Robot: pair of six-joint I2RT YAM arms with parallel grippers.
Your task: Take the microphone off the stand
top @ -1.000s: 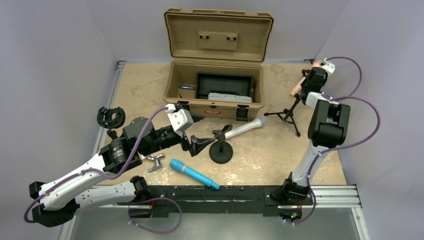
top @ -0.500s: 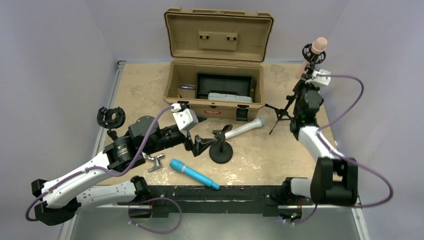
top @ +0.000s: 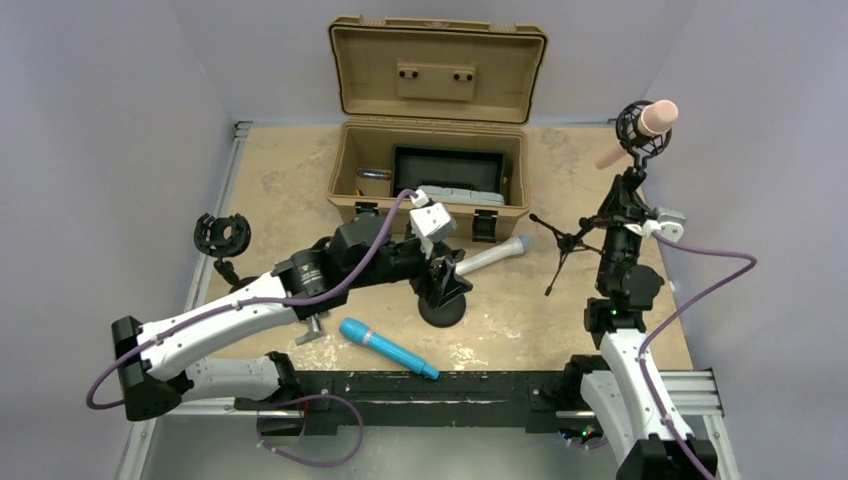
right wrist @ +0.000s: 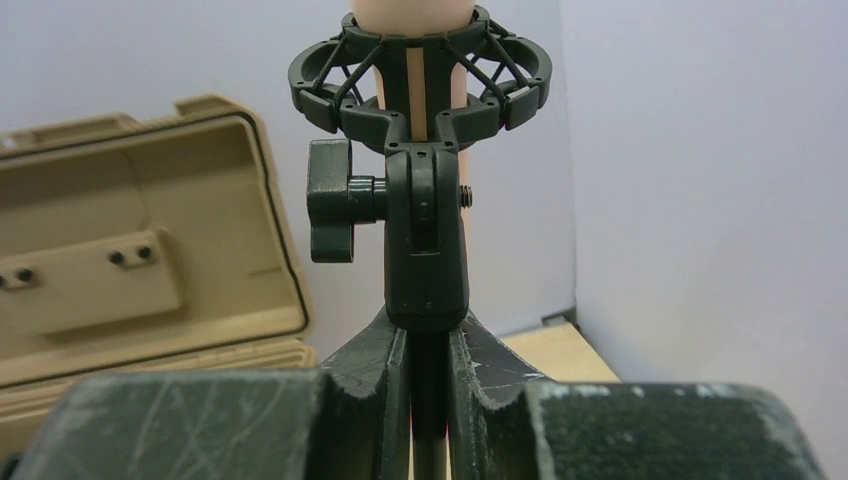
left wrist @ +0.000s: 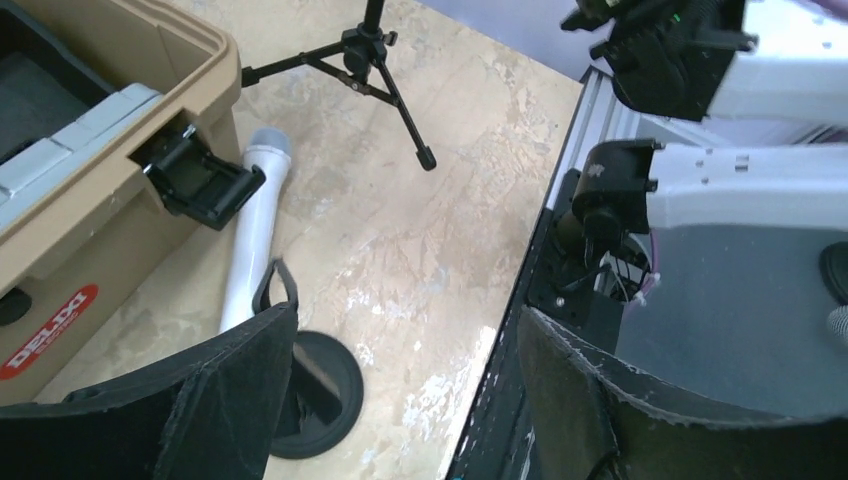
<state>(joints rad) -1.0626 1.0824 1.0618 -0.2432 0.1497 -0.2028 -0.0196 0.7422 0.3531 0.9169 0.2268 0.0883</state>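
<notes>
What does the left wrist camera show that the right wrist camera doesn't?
Only the left wrist view: a silver microphone with its end apparently in the clip of a round-based stand, the tripod stand legs, and the left gripper open and holding nothing.

Only the right wrist view: a pink microphone seated in a black shock mount, a clamp knob, and the right gripper shut on the tripod stand's pole.

Both: the tan case, its front in one and its raised lid in the other.
</notes>
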